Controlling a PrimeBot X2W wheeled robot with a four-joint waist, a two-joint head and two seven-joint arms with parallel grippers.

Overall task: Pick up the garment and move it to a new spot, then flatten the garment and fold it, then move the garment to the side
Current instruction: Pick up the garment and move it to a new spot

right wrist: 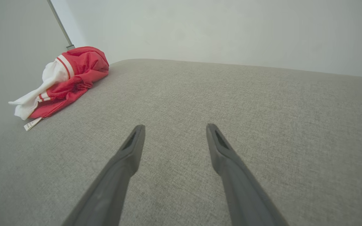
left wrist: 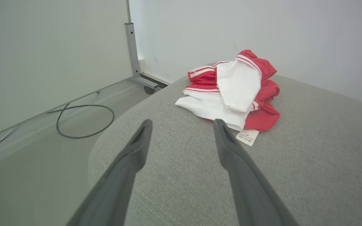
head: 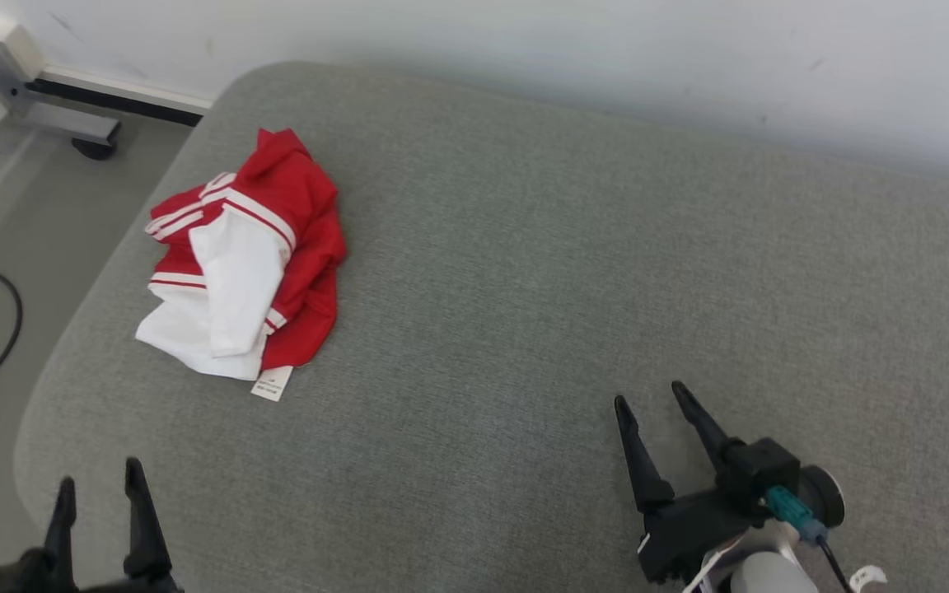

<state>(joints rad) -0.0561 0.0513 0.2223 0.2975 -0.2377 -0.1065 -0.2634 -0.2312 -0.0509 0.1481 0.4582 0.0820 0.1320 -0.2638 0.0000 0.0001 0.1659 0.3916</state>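
Left pincer [head: 100, 473] at seven o'clock, fingers spread wide, released, holding nothing; crumpled red-and-white garment [head: 252, 255] lies at ten o'clock on the grey cushion [head: 524, 288], near its left edge; right pincer [head: 649, 394] at five o'clock, likewise spread, empty.

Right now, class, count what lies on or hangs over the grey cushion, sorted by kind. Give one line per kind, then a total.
Clothing: 1, the crumpled red and white garment
Tags: 1, the white label at the garment's near edge
Grippers: 2, the left gripper and the right gripper, both open
Total: 4
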